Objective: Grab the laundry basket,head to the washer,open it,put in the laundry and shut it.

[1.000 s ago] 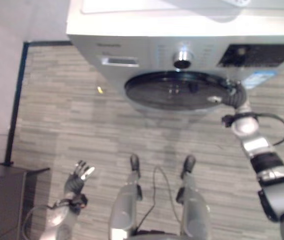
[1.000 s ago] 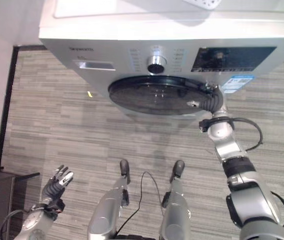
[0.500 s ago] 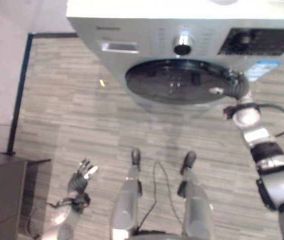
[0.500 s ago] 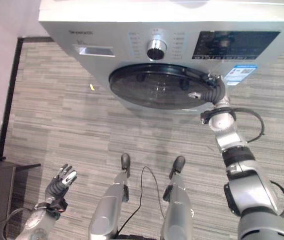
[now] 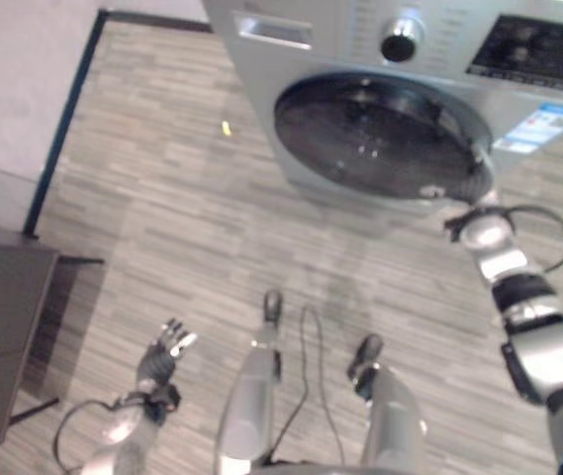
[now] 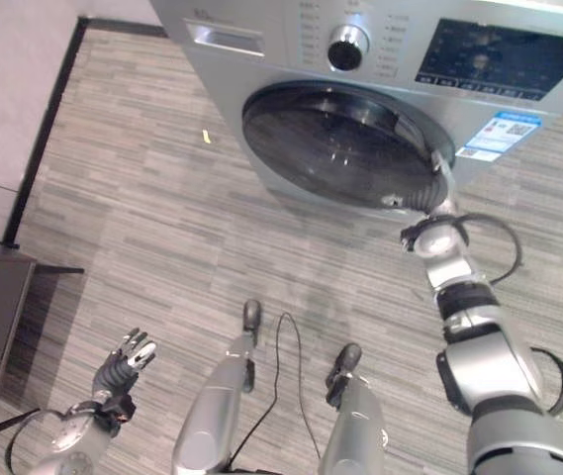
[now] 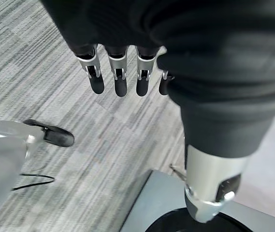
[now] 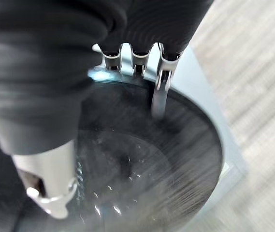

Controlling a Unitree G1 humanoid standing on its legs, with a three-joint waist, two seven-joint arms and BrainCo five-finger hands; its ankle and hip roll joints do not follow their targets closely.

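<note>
While the right hand (image 6: 437, 188) sits at the right edge of the washer's (image 6: 380, 59) round dark door (image 6: 335, 146), the job looks to be at the opening step. From its wrist view the fingers (image 8: 160, 96) lie against the door's rim, some curled at the edge, but I cannot tell whether they truly grip it. The door looks closed or barely cracked. The left hand (image 6: 123, 361) hangs low over the floor (image 6: 142, 228), fingers straight and relaxed, holding nothing. I can see no basket or laundry from here. Next, I'd guess, that right hand must hook the rim and swing the door outward.
</note>
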